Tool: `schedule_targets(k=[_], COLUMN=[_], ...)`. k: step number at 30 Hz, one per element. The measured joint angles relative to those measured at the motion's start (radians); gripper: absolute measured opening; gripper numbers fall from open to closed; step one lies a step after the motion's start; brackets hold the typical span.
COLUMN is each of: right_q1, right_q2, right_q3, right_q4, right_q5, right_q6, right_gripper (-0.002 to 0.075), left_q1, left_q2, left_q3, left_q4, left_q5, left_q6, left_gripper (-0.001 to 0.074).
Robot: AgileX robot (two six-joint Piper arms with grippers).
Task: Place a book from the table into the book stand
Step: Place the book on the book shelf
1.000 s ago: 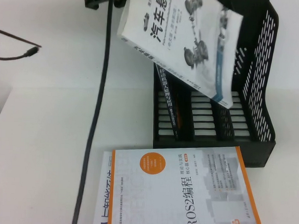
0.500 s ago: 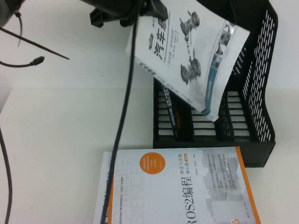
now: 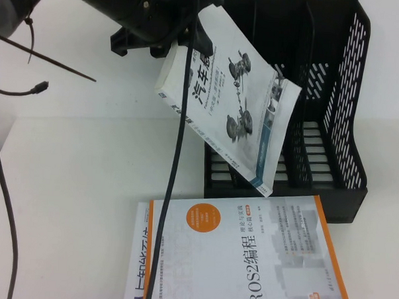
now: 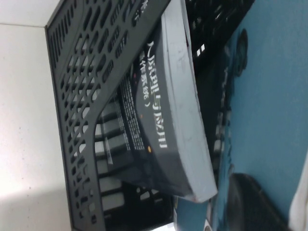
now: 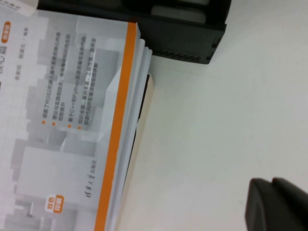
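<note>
Book [image 3: 231, 114], a large thin paperback with a white-grey front and a car suspension drawing, was seen in the high view held in the air, tilted, its lower corner hanging over the near left part of the book stand [image 3: 347, 96]. It was gripped near the middle of its upper-left short edge by the left gripper [image 3: 184, 39], whose fingers were closed onto the cover. A dark cable [image 3: 175, 168] was draped across the front of it. On the table [image 3: 72, 184], near the stand, the orange-edged ROS2 book [image 3: 248, 257] was lying flat. The right gripper was not shown in this view.

In the left wrist view, the dark teal back of the book [image 4: 269, 96] was seen close to the camera, beside a dark-spined book [image 4: 163, 120] already leaning inside the stand [image 4: 77, 120]. A little of the gripper's dark body was seen at the edge.

In the right wrist view, the ROS2 book [image 5: 62, 120] and a corner of the stand [image 5: 192, 38] were seen, and a dark part of the right gripper [image 5: 276, 204] hung above bare table; its opening could not be told.

The book was judged light but limp: held by one edge it would sag and swing, and its glossy cover could slip. A hold near the spine was judged firmer.
</note>
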Motion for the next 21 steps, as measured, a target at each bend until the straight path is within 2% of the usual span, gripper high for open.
schedule_targets(k=[9, 14, 17, 21], right_q1=[0.0, 0.0, 0.0, 0.0], right_q2=[0.0, 0.0, 0.0, 0.0], right_q3=[0.0, 0.0, 0.0, 0.0], right_q4=[-0.002, -0.002, -0.002, -0.002], right_q5=[-0.006, -0.017, -0.021, -0.027], right_q6=[0.016, 0.019, 0.019, 0.019], right_gripper=[-0.0001, -0.0001, -0.0002, -0.0002], left_q1=[-0.01, -0.055, -0.088, -0.145], left_q2=[-0.002, -0.018, -0.018, -0.018], left_q3=[0.0, 0.0, 0.0, 0.0], left_q4=[0.0, 0.042, 0.116, 0.328], left_q5=[-0.027, -0.138, -0.243, -0.291], left_q6=[-0.01, -0.028, -0.054, -0.165], left_gripper=[0.0118, 0.0118, 0.0118, 0.0118])
